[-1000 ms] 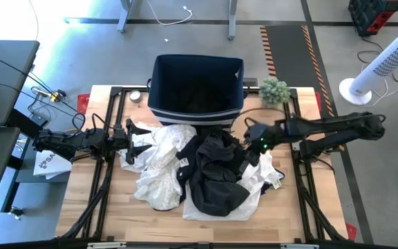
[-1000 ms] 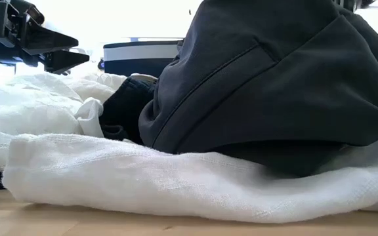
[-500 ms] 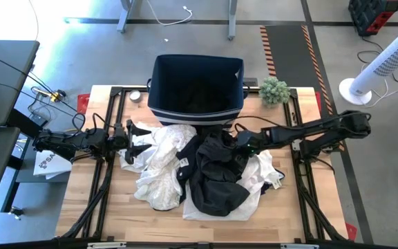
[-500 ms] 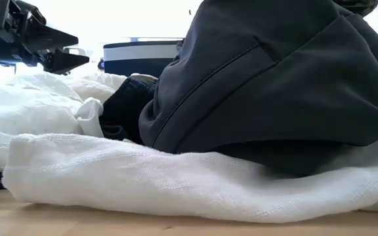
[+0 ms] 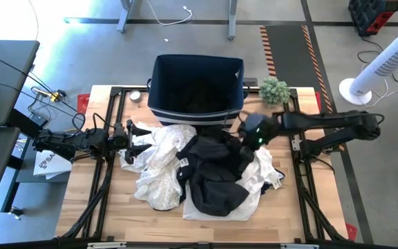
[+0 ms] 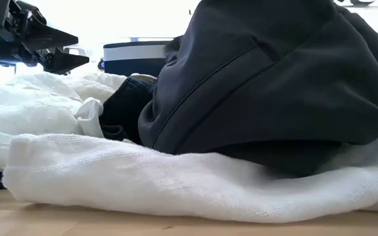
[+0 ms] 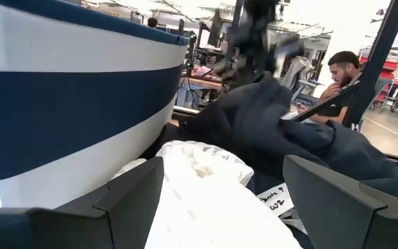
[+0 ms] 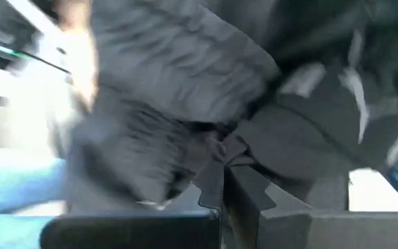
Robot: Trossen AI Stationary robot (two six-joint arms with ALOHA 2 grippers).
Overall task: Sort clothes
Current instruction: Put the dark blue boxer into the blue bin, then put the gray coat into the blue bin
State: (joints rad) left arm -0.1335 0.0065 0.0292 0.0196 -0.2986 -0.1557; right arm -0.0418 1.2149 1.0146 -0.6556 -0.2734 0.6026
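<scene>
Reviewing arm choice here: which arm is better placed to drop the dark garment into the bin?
Right. The right gripper is shut on the dark garment beside the bin; the left gripper waits open over white clothes.

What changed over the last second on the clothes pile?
The right claw reached into the dark garment, shut on its top edge and drew it up toward the bin. The left claw, open at the white clothes, stayed put.

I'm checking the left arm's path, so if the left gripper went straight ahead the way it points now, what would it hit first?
Most likely the white garment lying just ahead between the open fingers of the left gripper. The dark garment sits behind it, though depth is hard to judge.
</scene>
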